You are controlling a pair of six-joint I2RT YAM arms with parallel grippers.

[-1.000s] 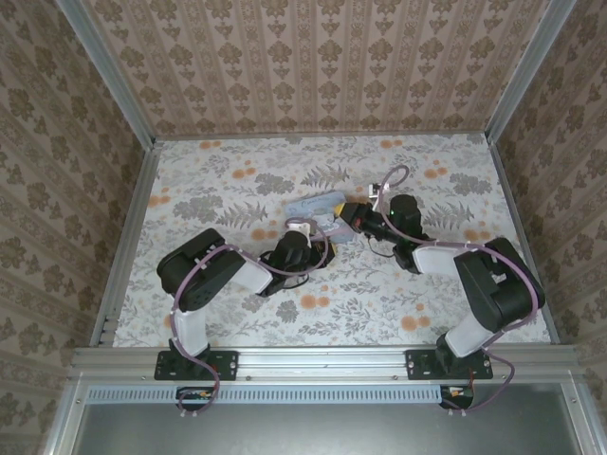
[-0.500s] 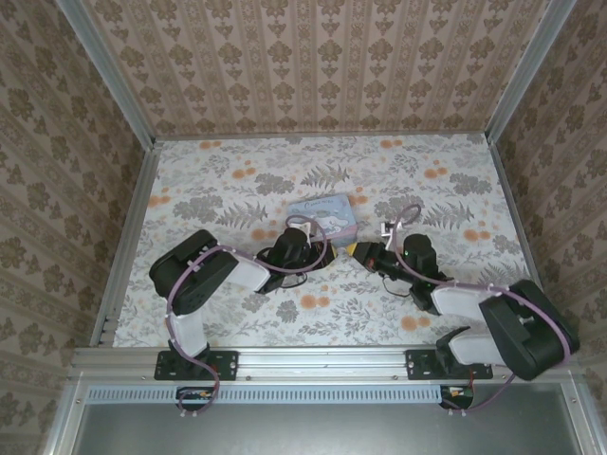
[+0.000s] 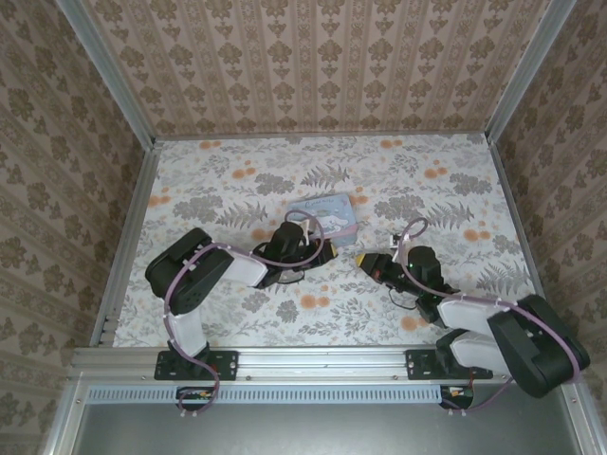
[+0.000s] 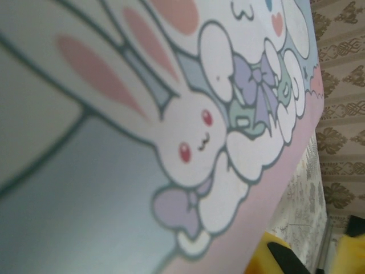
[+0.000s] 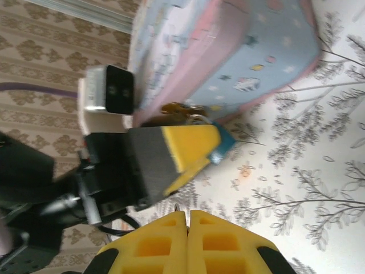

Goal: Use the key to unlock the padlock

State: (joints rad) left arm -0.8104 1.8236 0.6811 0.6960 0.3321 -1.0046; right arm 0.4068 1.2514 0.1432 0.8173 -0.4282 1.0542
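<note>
In the right wrist view my left gripper (image 5: 217, 149) is shut on a small bluish block at its fingertips, the padlock (image 5: 224, 152). A silvery bit shows above the finger, beside a gold latch (image 5: 174, 107) on the pastel-blue tin (image 5: 256, 51). My right gripper (image 5: 187, 212) is shut, a little short of the padlock. A thin metal tip, the key (image 5: 176, 208), pokes out between its yellow fingers. From above, the left gripper (image 3: 327, 251) sits against the tin's near edge. The right gripper (image 3: 364, 258) lies just to its right.
The tin (image 3: 327, 212) sits mid-table on the floral cloth, and its cartoon lid (image 4: 171, 114) is pressed close in the left wrist view. Patterned walls and metal rails (image 3: 128, 227) enclose the table. Open cloth lies at the far left and far right.
My right gripper has drawn back from beside the tin toward the near right, still shut. The left gripper has stayed at the tin's near edge.
</note>
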